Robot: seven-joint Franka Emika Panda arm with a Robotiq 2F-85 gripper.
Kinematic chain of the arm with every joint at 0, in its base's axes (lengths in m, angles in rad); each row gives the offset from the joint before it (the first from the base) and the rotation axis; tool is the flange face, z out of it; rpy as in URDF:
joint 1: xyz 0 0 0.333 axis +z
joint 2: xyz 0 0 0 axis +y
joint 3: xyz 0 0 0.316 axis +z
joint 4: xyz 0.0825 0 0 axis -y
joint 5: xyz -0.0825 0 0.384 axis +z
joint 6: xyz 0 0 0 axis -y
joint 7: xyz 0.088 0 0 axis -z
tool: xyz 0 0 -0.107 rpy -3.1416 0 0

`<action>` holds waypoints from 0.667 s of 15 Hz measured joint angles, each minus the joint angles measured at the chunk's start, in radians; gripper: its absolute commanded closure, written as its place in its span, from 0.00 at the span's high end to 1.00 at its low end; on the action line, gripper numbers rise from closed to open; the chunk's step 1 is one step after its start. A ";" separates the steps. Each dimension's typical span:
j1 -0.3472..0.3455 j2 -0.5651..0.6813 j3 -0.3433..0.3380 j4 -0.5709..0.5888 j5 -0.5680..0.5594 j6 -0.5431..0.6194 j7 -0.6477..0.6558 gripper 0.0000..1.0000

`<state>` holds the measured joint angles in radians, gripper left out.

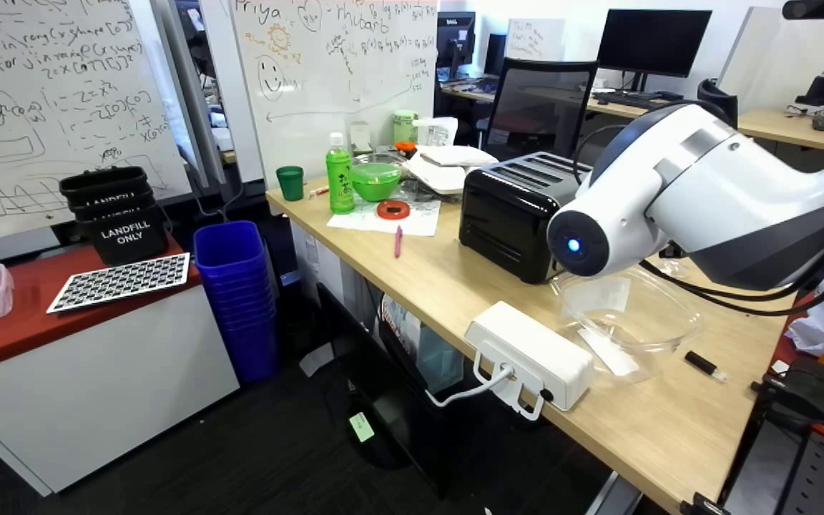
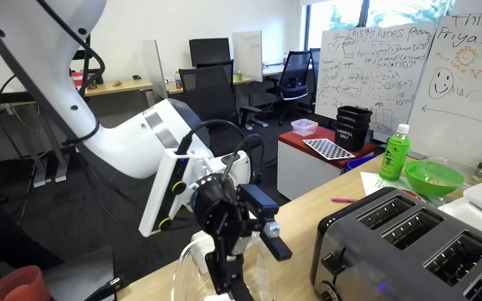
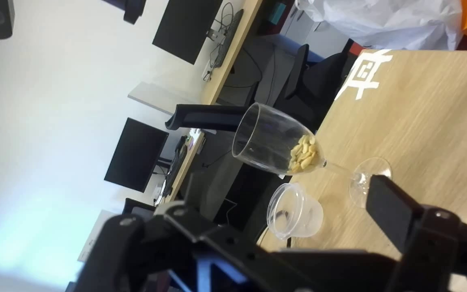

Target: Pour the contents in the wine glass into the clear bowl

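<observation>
Progress: judged 0 of 3 stages (grip, carry, pour) complete. Wine glass [image 3: 272, 140] stands upright on the bench [image 3: 432, 134], at about 12 o'clock from the small tub [image 3: 307, 215] in the wrist view; nuts [image 3: 303, 155] lie low inside it. Tool [image 2: 262, 271]: jaws spread wide, pinching nothing; whether it touches the glass cannot be told. Clear bowl [image 1: 655, 315], taken as target, sits at 2 o'clock from the white box [image 1: 530, 350] in an exterior view; no nuts show in it. All 3 stages remain.

Both ext. views overlook bench [image 1: 669, 436], sharing toaster [image 2: 396, 257] & whiteboards [image 2: 370, 90]; wrist cam, prob. rolled sideways, faces wine glass [image 3: 280, 142] close-up.
</observation>
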<state>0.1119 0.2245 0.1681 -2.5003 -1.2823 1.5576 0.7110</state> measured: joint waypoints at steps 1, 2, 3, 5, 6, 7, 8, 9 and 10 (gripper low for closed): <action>-0.001 0.016 -0.013 -0.001 -0.034 0.000 -0.011 1.00; -0.003 0.032 -0.026 -0.001 -0.069 0.005 -0.033 1.00; -0.008 0.047 -0.039 -0.001 -0.106 0.016 -0.063 1.00; -0.023 0.071 -0.060 -0.001 -0.180 0.051 -0.129 1.00; -0.033 0.080 -0.069 -0.001 -0.216 0.074 -0.164 1.00; -0.045 0.084 -0.080 -0.003 -0.253 0.099 -0.199 1.00; -0.058 0.085 -0.092 -0.008 -0.289 0.121 -0.233 1.00; -0.072 0.085 -0.102 -0.014 -0.320 0.142 -0.264 1.00; -0.084 0.086 -0.112 -0.021 -0.344 0.156 -0.292 1.00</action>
<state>0.0280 0.3102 0.0561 -2.5209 -1.6266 1.7137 0.4194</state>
